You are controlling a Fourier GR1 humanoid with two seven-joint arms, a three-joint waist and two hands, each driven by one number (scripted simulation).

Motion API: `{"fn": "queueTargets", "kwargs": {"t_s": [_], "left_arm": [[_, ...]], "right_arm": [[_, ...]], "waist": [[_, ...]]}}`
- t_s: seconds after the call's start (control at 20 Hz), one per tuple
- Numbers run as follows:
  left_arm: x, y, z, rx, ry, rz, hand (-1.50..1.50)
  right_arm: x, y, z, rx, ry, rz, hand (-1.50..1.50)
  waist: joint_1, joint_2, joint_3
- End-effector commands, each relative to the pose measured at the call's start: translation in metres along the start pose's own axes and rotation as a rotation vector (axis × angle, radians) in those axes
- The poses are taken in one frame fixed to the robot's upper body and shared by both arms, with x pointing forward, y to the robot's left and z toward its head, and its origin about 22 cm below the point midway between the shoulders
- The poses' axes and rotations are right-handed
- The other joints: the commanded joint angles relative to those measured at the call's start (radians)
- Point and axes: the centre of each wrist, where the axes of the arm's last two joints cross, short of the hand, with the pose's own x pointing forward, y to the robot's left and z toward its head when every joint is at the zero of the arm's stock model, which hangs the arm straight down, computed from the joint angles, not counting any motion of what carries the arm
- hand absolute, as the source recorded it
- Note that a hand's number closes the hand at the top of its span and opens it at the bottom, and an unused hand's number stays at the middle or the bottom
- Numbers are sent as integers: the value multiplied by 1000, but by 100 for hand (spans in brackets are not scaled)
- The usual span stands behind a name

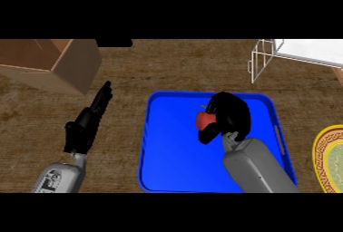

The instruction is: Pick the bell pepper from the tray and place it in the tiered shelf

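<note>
A red bell pepper (203, 120) lies in the middle of the blue tray (167, 149). My right hand (227, 115) is over it, its fingers curled round the pepper and hiding most of it. The white wire tiered shelf (268, 56) stands at the back right, beyond the tray. My left hand (90, 118) rests open to the left of the tray, fingers straight and pointing away, holding nothing.
A brown cardboard box (50, 63) stands at the back left. A plate with a yellow patterned rim (328, 158) sits at the right edge, close to the tray. The wooden counter (174, 68) lies bare between tray and shelf.
</note>
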Motion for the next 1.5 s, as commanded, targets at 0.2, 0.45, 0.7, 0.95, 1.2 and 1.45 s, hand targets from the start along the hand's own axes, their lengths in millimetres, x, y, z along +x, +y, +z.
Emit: {"fn": "queueTargets", "kwargs": {"t_s": [0.2,0.45,0.7,0.95,1.2,1.45], "left_arm": [[-8,-12,2,6,-8,-8,0],[-8,-4,6,18,5,-4,0],[1,1,-1,35,1,-6,0],[-11,-13,10,2,10,-12,0],[-6,-5,10,25,19,-2,0],[-3,1,-5,-2,15,12,0]], "right_arm": [[13,-32,2,-127,-94,-291,150],[24,-81,31,-266,-165,-403,150],[24,-112,58,-399,-133,-459,150],[36,-169,69,-552,-58,-368,150],[23,-199,67,-682,-30,-390,150],[32,-233,66,-781,9,-338,150]], "waist": [[-6,2,1],[-8,-1,1],[-8,-1,1],[-7,-2,0],[-5,-1,1],[-4,0,0]]}}
